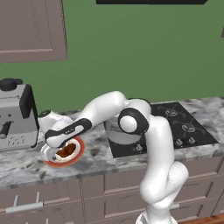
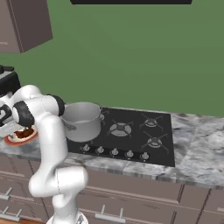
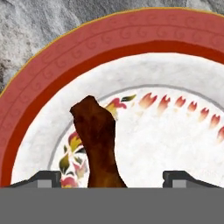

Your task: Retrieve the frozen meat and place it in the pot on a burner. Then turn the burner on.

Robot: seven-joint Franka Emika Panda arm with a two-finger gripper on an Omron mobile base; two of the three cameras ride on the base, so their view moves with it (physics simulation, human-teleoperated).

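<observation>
The frozen meat (image 3: 97, 135), a glossy reddish-brown drumstick, lies on a white plate with an orange-red rim (image 3: 65, 57). My gripper (image 3: 113, 181) hangs just above it, open, its two fingertips (image 3: 46, 178) standing on either side of the meat's thick end without touching it. From the left base view the hand (image 1: 53, 151) is down over the plate (image 1: 79, 150) and the meat (image 1: 67, 152) peeks out beside it. The grey metal pot (image 2: 83, 120) stands on the stove's near-left burner, right of the plate; my arm covers most of the pot (image 1: 113, 131) there.
A black stove (image 2: 135, 131) has a row of knobs (image 2: 113, 152) along its front edge. A silver-and-black coffee machine (image 1: 15, 116) stands left of the plate. A white part of my arm (image 1: 48, 117) sits behind the plate. A wall cabinet (image 1: 30, 28) hangs above.
</observation>
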